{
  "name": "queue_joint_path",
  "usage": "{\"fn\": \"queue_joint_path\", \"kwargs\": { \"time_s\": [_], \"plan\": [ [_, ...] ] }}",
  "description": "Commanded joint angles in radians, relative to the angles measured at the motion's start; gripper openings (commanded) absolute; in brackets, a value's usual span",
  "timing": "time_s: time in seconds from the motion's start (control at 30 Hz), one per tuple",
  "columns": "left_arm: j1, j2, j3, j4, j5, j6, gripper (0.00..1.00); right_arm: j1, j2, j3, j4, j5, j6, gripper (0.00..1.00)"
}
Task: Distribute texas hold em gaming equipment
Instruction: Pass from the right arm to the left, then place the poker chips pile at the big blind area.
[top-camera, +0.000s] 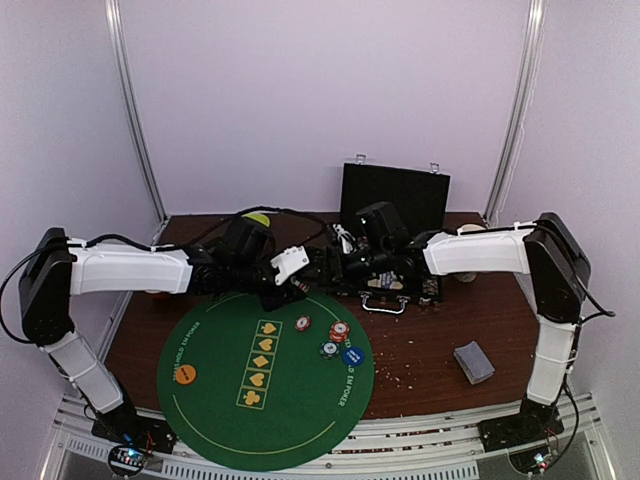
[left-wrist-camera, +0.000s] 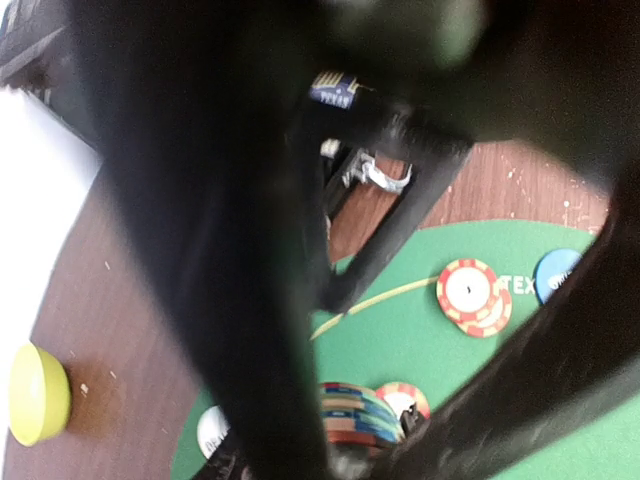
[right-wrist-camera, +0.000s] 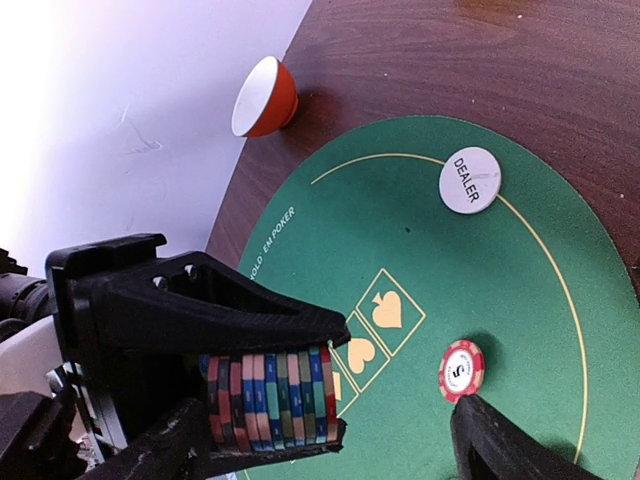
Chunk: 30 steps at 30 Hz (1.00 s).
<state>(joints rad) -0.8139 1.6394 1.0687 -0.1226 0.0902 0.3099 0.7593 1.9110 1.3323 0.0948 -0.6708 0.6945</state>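
I've got the left tool (left-wrist-camera: 350, 452) clamped on a chip stack (right-wrist-camera: 270, 396), just above the far edge of the green poker mat (top-camera: 215, 400). The right tool (right-wrist-camera: 335, 425) is spread wide around that stack. Loose chips (top-camera: 338, 330) sit mid-mat, and the card deck (top-camera: 474, 362) is by the desk's (top-camera: 440, 340) right edge.

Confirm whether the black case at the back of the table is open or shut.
Open. The black case has its lid standing upright behind the base with the silver handle.
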Motion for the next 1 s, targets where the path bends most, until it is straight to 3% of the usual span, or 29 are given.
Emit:
{"fn": "queue_joint_path", "kwargs": {
  "time_s": [0.0,0.17,0.3,0.43,0.67,0.97],
  "plan": [
    [0.026,0.011,-0.043,-0.003,-0.019,-0.082,0.00,0.001,-0.021,-0.011,0.072,-0.037,-0.018,0.86],
    [0.110,-0.014,-0.078,-0.083,-0.038,-0.206,0.00,-0.008,-0.021,0.035,-0.041,0.013,-0.087,0.86],
    [0.223,-0.100,-0.198,-0.092,-0.041,-0.357,0.00,-0.007,-0.041,0.083,-0.210,0.123,-0.225,0.85],
    [0.273,-0.131,-0.254,-0.153,-0.121,-0.455,0.00,-0.006,-0.058,0.093,-0.312,0.212,-0.299,0.85],
    [0.332,-0.164,-0.336,-0.266,-0.250,-0.691,0.00,-0.001,-0.094,0.064,-0.347,0.222,-0.354,0.85],
    [0.343,-0.294,-0.448,-0.335,-0.347,-0.864,0.00,0.000,-0.162,0.009,-0.343,0.230,-0.398,0.85]
  ]
}}
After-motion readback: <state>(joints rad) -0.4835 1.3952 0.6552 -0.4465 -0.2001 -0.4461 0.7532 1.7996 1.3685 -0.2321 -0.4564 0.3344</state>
